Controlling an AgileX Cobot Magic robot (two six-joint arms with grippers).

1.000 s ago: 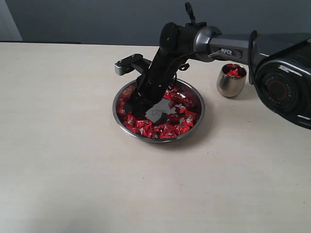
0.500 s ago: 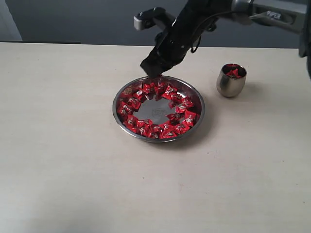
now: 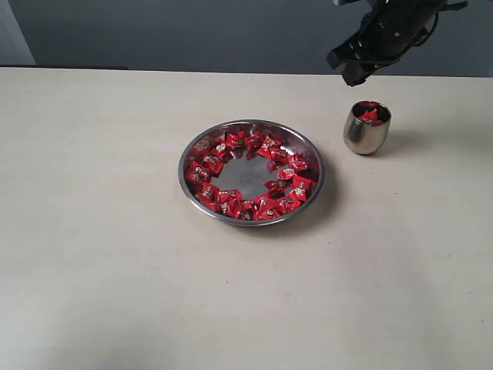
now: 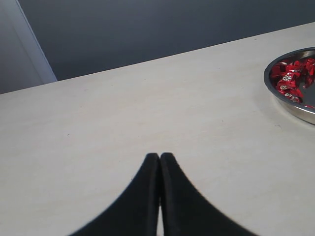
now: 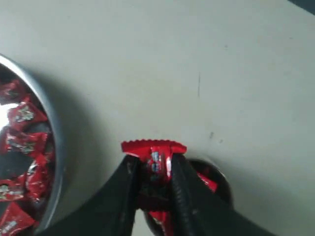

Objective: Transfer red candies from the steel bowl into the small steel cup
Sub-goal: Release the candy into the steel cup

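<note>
The steel bowl (image 3: 310, 153) sits mid-table with many red candies (image 3: 266, 202) ringed round its bare flat centre. The small steel cup (image 3: 365, 132) stands to its right with red candies (image 3: 370, 116) inside. My right gripper (image 3: 352, 73) hangs above and just behind the cup. In the right wrist view it (image 5: 154, 162) is shut on one red candy (image 5: 153, 149) whose crimped end sticks out past the fingertips, and the cup's mouth (image 5: 212, 179) lies below it. My left gripper (image 4: 160, 157) is shut on nothing, well above bare table, with the bowl (image 4: 283, 96) off to one side.
The pale table (image 3: 100, 254) spreads wide on all sides of the bowl. A dark wall (image 3: 192, 31) runs behind the table's far edge.
My right gripper rose out of the bowl and swung right and up with a candy. It went from the bowl's left half to above the cup. The left gripper has stayed shut and still.
</note>
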